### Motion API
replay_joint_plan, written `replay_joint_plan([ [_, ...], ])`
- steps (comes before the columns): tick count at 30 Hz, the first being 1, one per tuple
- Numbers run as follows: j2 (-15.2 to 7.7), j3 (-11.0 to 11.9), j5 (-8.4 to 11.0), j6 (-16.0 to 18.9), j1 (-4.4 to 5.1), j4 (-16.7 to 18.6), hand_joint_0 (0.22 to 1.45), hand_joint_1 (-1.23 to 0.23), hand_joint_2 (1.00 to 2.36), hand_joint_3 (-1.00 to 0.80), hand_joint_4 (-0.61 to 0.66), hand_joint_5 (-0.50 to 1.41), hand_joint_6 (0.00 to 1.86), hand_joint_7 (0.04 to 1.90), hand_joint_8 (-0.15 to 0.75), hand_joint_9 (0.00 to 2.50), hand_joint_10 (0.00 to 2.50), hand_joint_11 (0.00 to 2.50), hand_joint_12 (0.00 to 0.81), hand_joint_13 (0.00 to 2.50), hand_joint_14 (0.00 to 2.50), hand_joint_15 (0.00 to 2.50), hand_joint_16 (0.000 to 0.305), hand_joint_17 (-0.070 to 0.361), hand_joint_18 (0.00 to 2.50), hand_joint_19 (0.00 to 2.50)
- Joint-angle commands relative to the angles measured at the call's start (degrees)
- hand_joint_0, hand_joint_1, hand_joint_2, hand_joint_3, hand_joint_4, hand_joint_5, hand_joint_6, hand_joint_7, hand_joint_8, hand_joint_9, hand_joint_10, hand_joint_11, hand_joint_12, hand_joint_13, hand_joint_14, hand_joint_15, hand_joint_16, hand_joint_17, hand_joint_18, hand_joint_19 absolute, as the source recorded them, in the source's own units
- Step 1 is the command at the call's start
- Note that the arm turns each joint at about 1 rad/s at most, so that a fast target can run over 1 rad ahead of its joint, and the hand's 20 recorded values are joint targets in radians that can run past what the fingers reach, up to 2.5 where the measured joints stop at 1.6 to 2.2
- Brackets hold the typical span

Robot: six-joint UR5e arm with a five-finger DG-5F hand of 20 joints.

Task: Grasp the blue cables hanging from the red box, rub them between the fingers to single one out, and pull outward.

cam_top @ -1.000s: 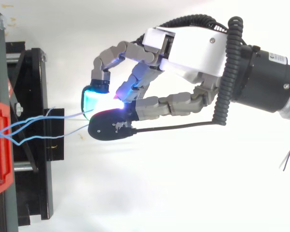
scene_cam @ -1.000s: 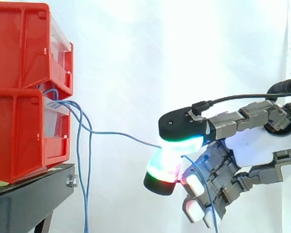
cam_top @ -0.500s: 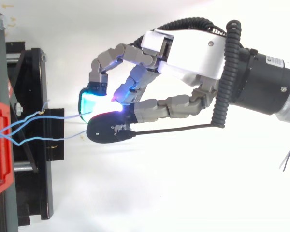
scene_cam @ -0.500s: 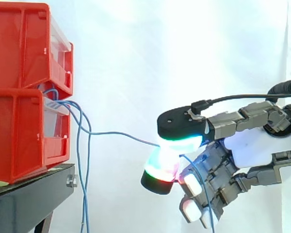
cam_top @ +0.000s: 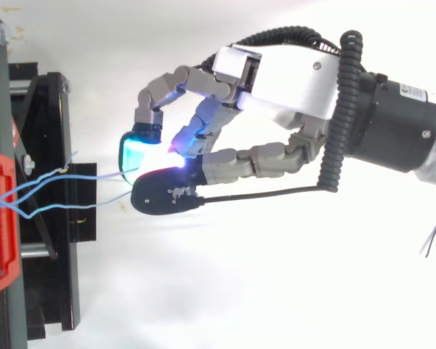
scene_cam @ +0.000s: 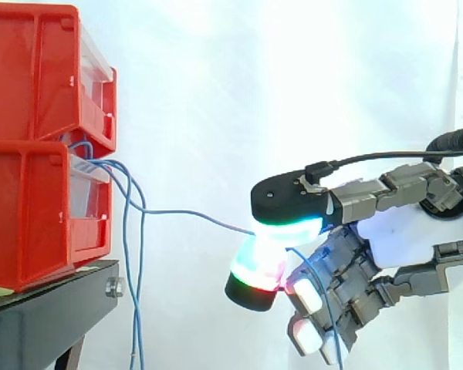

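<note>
The blue cables (scene_cam: 106,163) come out of the gap between the two stacked red bins (scene_cam: 31,85), and most of them hang down beside the black stand (scene_cam: 54,308). A single cable (scene_cam: 177,211) runs nearly level to the right, away from the bins, and ends pinched between two glowing fingertips (scene_cam: 289,226) of the hand (scene_cam: 405,231) (its loose end drops past the curled lower fingers). Compared with half a second ago the hand has hardly moved, and the single cable looks just as stretched in front of the white curtain (scene_cam: 216,92).
</note>
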Motion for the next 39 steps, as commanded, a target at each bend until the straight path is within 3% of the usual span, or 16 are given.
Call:
replay_joint_plan([
  [1, 0.0, 0.0, 0.09, 0.0, 0.02, 0.0, 0.63, -0.79, 1.01, 0.05, 0.02, -0.13, 0.91, 1.13, 0.342, 1.14, 0.02, 0.72, 0.422, 1.03, 0.02, 0.59, 0.063, 0.143, 0.91, 0.53],
  [39, 0.0, -0.1, 0.09, 0.0, 0.02, 0.0, 0.63, -0.78, 1.01, 0.05, 0.03, -0.13, 0.91, 1.12, 0.36, 1.17, 0.02, 0.73, 0.434, 1.04, 0.02, 0.59, 0.065, 0.147, 0.93, 0.51],
])
